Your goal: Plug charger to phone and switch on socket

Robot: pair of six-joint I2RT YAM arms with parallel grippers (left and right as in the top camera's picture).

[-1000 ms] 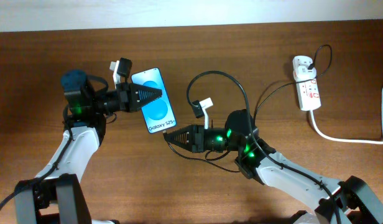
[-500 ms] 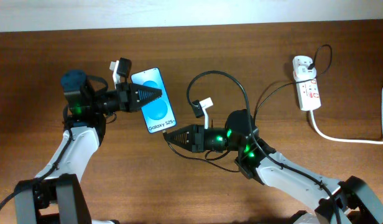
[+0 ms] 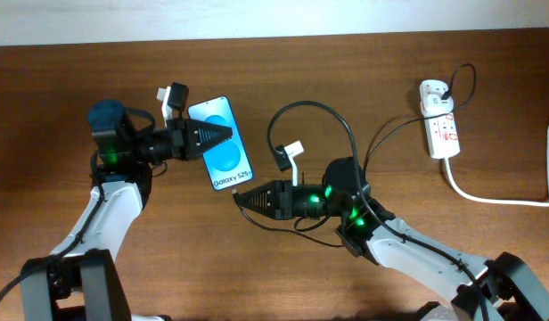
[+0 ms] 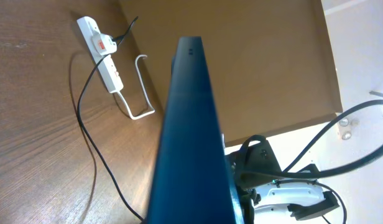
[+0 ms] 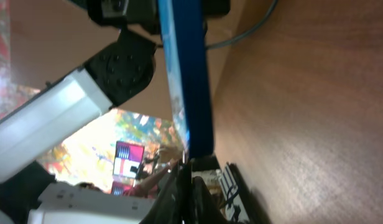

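Observation:
The phone [image 3: 223, 143], blue screen up, is held at its left edge by my left gripper [image 3: 223, 135], which is shut on it. In the left wrist view the phone [image 4: 188, 137] fills the middle, seen edge-on. My right gripper [image 3: 241, 198] is shut on the charger plug, its tip right at the phone's lower end. In the right wrist view the plug [image 5: 184, 173] sits just below the phone's end [image 5: 190, 81]. The black charger cable [image 3: 332, 120] loops back toward the socket [image 3: 439, 120] at the far right, also in the left wrist view [image 4: 101, 53].
A thick white cord [image 3: 497, 198] runs from the socket off the right edge. The brown table [image 3: 346, 71] spreads between the arms and the socket. The black cable [image 4: 95, 155] trails across the wood in the left wrist view.

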